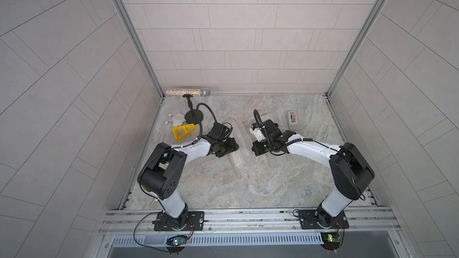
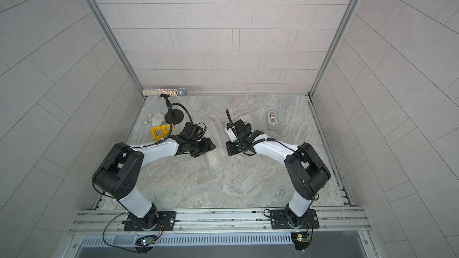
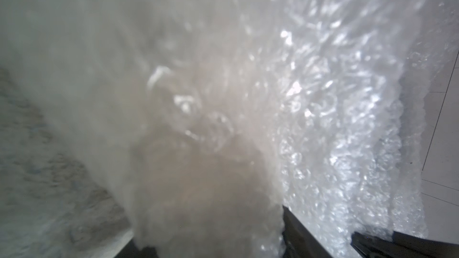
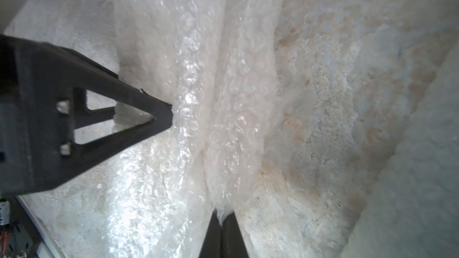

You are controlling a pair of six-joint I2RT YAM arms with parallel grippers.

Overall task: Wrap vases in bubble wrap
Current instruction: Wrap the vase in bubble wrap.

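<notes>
The bubble wrap [image 1: 236,160] lies in the middle of the marble table, rolled into a thick bundle [image 4: 198,75]. No vase shows in the open; whether one is inside the roll I cannot tell. My left gripper [image 1: 229,148] straddles the roll, which fills the gap between its black fingers [image 3: 298,234] in the left wrist view. One of its fingertips [image 4: 166,115] presses against the roll's side. From the opposite side, my right gripper [image 4: 224,215] is shut on a thin fold of the wrap at the end of the roll.
A glittery silver microphone [image 1: 188,92] lies along the back wall, with a black stand [image 1: 193,116] in front of it. A yellow plastic piece [image 1: 183,132] and white bits [image 1: 177,119] sit at the back left. A grey tape dispenser [image 1: 293,119] stands at the back right.
</notes>
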